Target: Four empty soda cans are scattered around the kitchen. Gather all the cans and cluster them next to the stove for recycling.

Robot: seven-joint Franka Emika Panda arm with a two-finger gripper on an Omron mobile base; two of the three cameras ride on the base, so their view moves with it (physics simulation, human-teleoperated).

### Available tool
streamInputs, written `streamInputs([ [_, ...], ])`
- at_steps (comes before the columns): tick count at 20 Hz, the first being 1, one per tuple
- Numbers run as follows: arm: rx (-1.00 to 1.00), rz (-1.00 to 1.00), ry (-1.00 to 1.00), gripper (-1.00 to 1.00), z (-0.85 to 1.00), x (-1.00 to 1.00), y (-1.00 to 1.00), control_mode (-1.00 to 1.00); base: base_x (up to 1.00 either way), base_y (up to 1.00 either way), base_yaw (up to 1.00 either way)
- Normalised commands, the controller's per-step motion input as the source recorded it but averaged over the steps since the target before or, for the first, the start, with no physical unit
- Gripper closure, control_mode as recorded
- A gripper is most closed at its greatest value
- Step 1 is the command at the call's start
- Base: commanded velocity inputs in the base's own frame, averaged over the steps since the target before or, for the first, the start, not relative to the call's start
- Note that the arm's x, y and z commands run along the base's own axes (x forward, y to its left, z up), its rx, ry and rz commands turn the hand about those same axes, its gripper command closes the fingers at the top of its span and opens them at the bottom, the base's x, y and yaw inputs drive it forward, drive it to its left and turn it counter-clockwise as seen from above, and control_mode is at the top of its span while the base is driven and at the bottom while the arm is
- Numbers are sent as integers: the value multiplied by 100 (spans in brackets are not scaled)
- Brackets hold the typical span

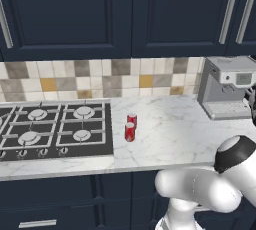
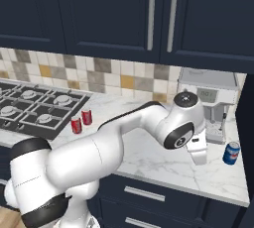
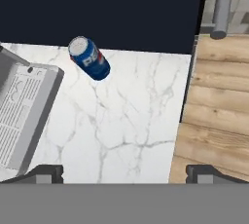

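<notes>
Two red soda cans point(image 1: 132, 120) point(image 1: 129, 132) stand upright close together on the marble counter, just right of the black stove point(image 1: 50, 129); in the right base view the same cans point(image 2: 87, 117) point(image 2: 76, 125) sit by the stove point(image 2: 30, 105). A blue soda can point(image 2: 231, 153) stands upright near the counter's right end, beside the coffee machine. My gripper point(image 2: 200, 156) hovers over the counter a short way left of it. In the hand view the gripper point(image 3: 126, 173) is open and empty, and the blue can point(image 3: 89, 58) lies ahead, apart from the fingertips point(image 3: 46, 173).
A grey coffee machine point(image 2: 208, 98) point(image 3: 19, 116) stands against the backsplash next to the blue can. The counter ends just beyond the can, with wooden floor point(image 3: 219, 121) below. Navy upper cabinets point(image 1: 125, 14) hang above.
</notes>
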Motion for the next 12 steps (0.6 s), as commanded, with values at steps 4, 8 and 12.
streamInputs([
  [4,-5,-11,-6,-100,-11,26,-23,-100,0,0,0],
  [8,-5,-7,0,-100,-8,25,-27,-100,0,0,0],
  [12,-1,-1,0,-100,-4,18,-29,-100,0,0,0],
])
